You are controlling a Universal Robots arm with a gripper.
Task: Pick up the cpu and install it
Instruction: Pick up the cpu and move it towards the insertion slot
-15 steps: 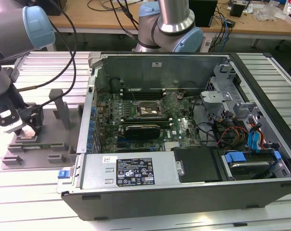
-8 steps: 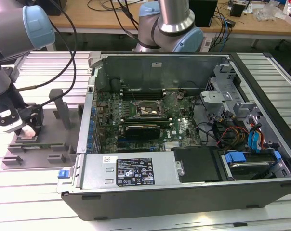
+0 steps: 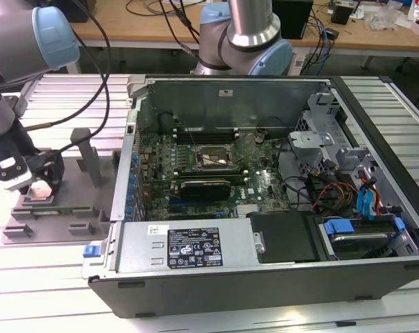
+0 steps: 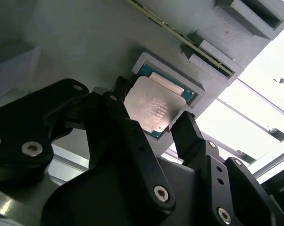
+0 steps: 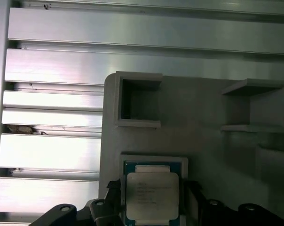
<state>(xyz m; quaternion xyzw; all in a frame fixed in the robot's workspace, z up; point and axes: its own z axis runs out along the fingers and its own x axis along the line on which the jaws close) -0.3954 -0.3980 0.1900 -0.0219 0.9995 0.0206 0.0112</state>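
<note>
- Second wrist view: the cpu [image 4: 153, 108] lies flat, silver top up, in a square recess of the grey tray [image 4: 85, 42]. The recess rim hugs it on all sides.
- The gripper [image 4: 152, 109] is right over it with its two black fingers spread apart, one on each side of the chip. They don't look clamped on it, and there's a sliver of room at both edges.
- In the first wrist view the cpu [image 5: 153, 189] sits between the fingers of the gripper [image 5: 153, 192]. A square pocket [image 5: 137, 101] and an open bracket [image 5: 248, 106] are moulded into the tray [image 5: 203, 141] further along.
- The tray rests on a slatted aluminium table [image 5: 52, 150].
- In the exterior view the tray [image 3: 50, 208] is at the exterior view's left, and a grey upright post [image 3: 91, 158] stands on it near the arm.
- The open computer case [image 3: 265, 263] is just beside the tray. The socket [image 3: 213, 158] is deep inside, with memory slots beside it.
</note>
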